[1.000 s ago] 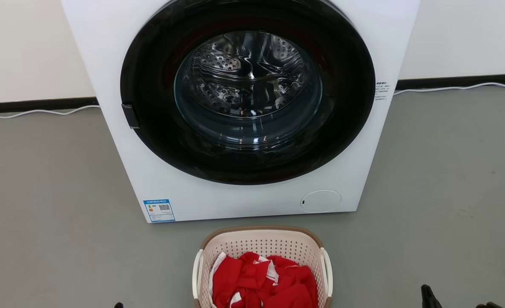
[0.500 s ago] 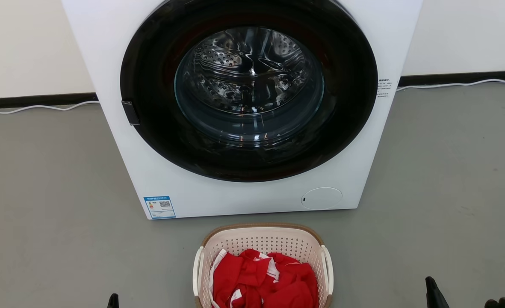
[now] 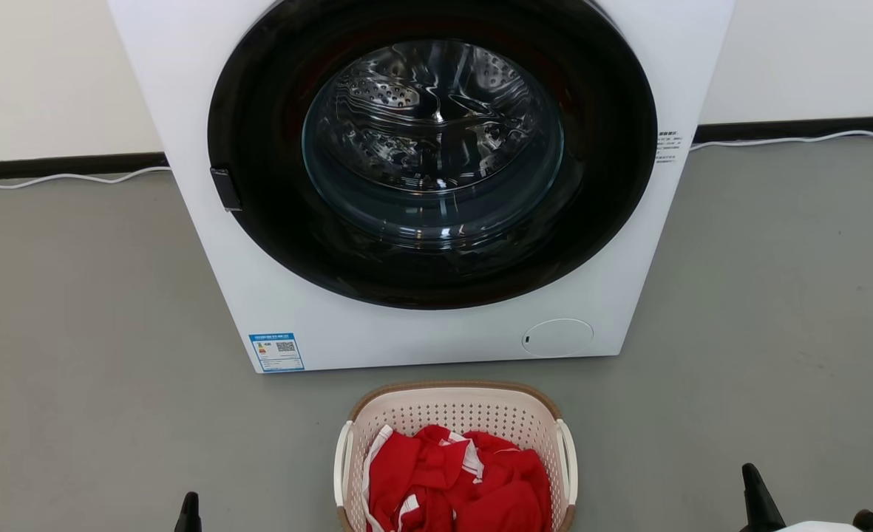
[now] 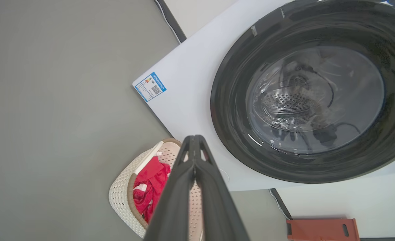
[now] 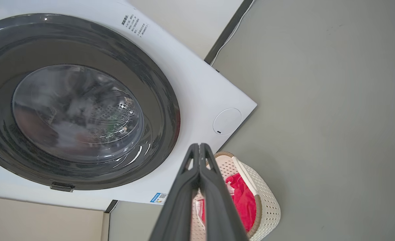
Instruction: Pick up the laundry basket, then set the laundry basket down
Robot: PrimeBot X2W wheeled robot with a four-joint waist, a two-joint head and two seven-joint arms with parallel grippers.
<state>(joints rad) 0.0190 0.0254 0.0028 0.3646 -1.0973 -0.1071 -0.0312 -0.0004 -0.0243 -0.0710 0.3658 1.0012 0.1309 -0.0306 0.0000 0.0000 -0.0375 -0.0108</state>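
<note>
Both tips rose further into the head view: left gripper (image 3: 188,511) and right gripper (image 3: 758,499), flanking the laundry basket (image 3: 458,417), clear of it. It sat on the floor (image 3: 74,332) before the washing machine (image 3: 207,244), red cloth (image 3: 458,480) inside. Wrist views showed each finger pair pressed together; the left wrist view added an orange panel (image 4: 321,229).

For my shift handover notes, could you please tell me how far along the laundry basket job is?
Nothing looks done yet: the laundry basket sits on the floor before the washing machine, red clothes inside. In hand: the left gripper and right gripper, both shut, flank it without touching. Left: grasp the handles, lift, set down.
</note>
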